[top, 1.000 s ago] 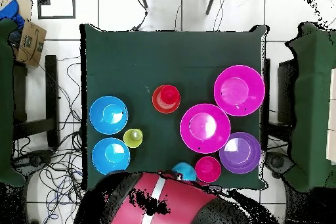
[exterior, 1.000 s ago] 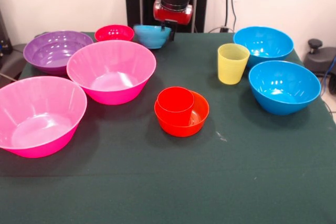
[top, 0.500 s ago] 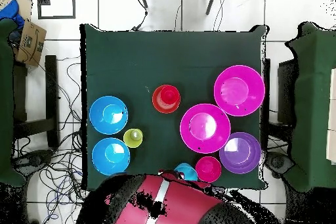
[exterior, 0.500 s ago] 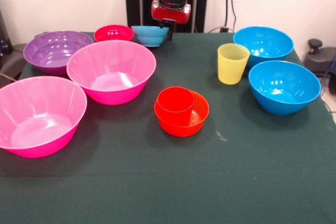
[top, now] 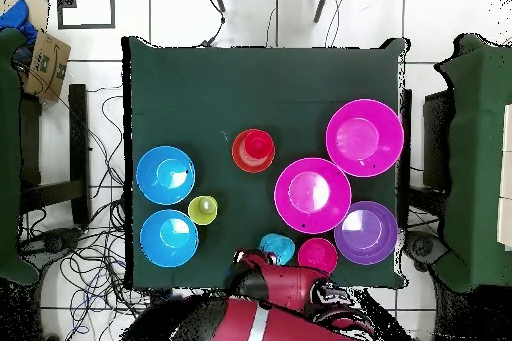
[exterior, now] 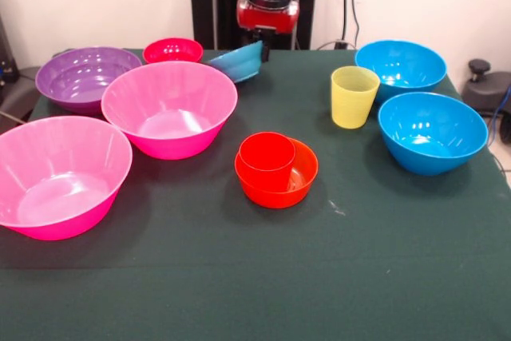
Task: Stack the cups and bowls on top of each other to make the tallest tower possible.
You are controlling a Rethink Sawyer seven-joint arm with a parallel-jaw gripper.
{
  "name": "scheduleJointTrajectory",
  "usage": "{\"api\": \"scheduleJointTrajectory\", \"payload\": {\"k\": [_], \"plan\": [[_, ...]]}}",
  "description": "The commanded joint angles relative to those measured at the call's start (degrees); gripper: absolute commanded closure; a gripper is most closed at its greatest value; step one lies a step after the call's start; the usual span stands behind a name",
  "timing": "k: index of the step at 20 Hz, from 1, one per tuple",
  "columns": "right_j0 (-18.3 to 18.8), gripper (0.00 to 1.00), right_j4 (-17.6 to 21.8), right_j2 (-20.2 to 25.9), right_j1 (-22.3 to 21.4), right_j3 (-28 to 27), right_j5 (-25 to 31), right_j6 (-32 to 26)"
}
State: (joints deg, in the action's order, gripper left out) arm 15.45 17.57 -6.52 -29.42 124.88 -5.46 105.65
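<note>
So nearest the camera on the dark green table (exterior: 263,277) there's a big glossy pink plastic bowl (exterior: 57,175) sitting at the left edge, open side up. A bit further in, mid-table, a small orange plastic bowl (exterior: 297,181) has a smooth red plastic cup (exterior: 267,160) standing upright inside it, pushed toward the bowl's left side. That's all there is of a tower so far, just those two pieces.

Behind the first pink one and touching it, or nearly, is a second large pink bowl (exterior: 169,106). Over on the right, a large blue plastic bowl (exterior: 432,131), and just left of it and a little further back a yellow plastic tumbler (exterior: 354,96) standing upright on its own. Behind those, another large blue bowl (exterior: 401,65) near the far right corner.

Far left there's a large purple bowl (exterior: 80,76), and next to it a small red bowl (exterior: 173,49) at the back edge.

At the far edge the red and black arm's gripper (exterior: 262,44) is pinching the rim of a small light-blue plastic bowl (exterior: 239,62), which is tilted hard, high side under the gripper and low side down toward the second pink bowl. From overhead it shows just beside the small red bowl.
</note>
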Motion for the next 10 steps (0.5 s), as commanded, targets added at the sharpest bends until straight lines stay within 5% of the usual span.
{"api": "scheduleJointTrajectory", "payload": {"k": [1, 10], "plan": [[-3.1, 1.00, -8.7, 11.2, -12.0, -2.3, 20.9, 6.7], [-7.8, 1.00, -15.4, 9.3, -16.5, -11.8, 44.2, 7.3]]}}
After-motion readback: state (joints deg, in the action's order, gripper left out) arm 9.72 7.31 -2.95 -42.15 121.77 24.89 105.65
